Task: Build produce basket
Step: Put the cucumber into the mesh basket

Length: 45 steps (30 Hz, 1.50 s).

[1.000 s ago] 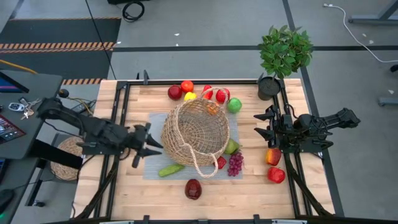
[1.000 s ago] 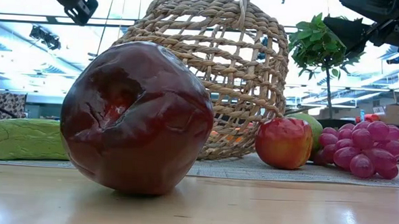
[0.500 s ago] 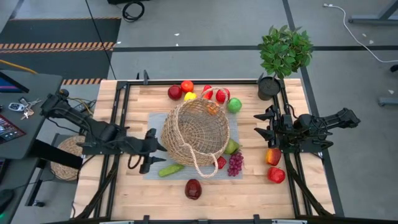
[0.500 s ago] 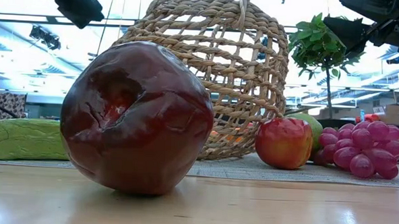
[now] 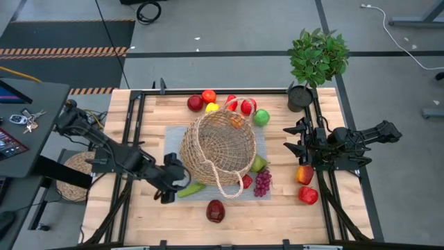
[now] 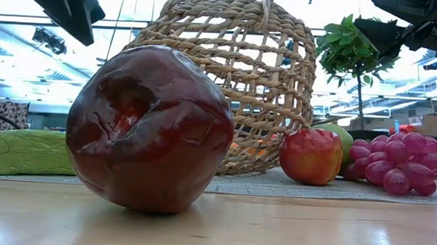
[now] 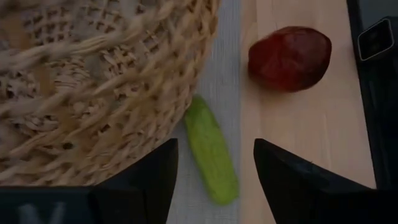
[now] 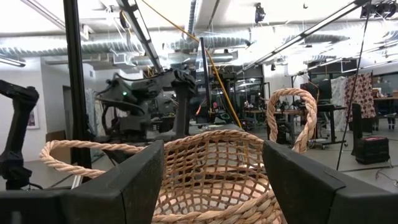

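Observation:
The tan wicker basket (image 5: 218, 149) sits on a grey mat (image 5: 173, 139) at the table's middle, its looped handle (image 5: 225, 186) toward the near edge. A green cucumber (image 5: 191, 189) lies on the mat by the basket's near left side, and a dark red fruit (image 5: 216, 210) lies on the wood nearer still. My left gripper (image 5: 175, 183) is open just left of the cucumber; in the left wrist view (image 7: 214, 183) its fingers stand on either side of the cucumber (image 7: 211, 149), above it. My right gripper (image 5: 290, 138) is open and empty to the basket's right.
Several fruits (image 5: 229, 104) line the far edge of the mat, with a green apple (image 5: 261, 117). Grapes (image 5: 262, 182) and a green fruit (image 5: 258, 164) lie by the basket's near right. Two red fruits (image 5: 306, 185) lie under the right arm. A potted plant (image 5: 316, 62) stands at the far right.
My left gripper has gone down and toward the table's near edge, along the basket's left side, and now stands over the green cucumber. It stays open. The basket and the fruits have kept still.

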Available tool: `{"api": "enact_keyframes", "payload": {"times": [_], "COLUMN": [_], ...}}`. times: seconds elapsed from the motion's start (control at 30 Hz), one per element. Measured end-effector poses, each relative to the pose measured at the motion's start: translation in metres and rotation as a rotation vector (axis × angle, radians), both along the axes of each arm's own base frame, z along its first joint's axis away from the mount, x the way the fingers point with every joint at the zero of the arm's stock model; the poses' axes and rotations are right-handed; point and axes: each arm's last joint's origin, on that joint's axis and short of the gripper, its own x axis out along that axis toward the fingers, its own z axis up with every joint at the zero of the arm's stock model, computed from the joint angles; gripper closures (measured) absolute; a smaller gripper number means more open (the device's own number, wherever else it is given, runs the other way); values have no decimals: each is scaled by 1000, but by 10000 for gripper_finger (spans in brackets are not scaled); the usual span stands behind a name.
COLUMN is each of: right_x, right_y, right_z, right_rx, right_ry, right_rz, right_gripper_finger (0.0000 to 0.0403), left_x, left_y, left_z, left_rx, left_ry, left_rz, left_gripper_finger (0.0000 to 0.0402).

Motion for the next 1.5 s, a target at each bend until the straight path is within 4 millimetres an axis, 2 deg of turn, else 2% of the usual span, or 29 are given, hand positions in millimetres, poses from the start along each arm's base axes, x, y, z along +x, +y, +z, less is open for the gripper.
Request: {"api": "enact_keyframes", "payload": {"times": [0.27, 0.43, 0.77, 1.0, 1.23, 1.5], "right_x": [0, 0, 0, 0, 0, 0], "right_y": [0, 0, 0, 0, 0, 0], "right_z": [0, 0, 0, 0, 0, 0], "right_rx": [0, 0, 0, 0, 0, 0], "right_ry": [0, 0, 0, 0, 0, 0], "right_rz": [0, 0, 0, 0, 0, 0], "right_gripper_finger": [128, 128, 128, 128, 128, 128], "left_x": [18, 29, 42, 51, 52, 58], "left_y": [-33, -44, -50, -49, -48, -51], "left_z": [3, -7, -49, -71, -82, -83], "left_rx": [38, 33, 85, 84, 100, 57], "left_ry": [122, 207, 357, 455, 497, 457], "left_rz": [18, 132, 272, 292, 274, 250], "left_gripper_finger": [182, 182, 181, 181, 182, 197]}}
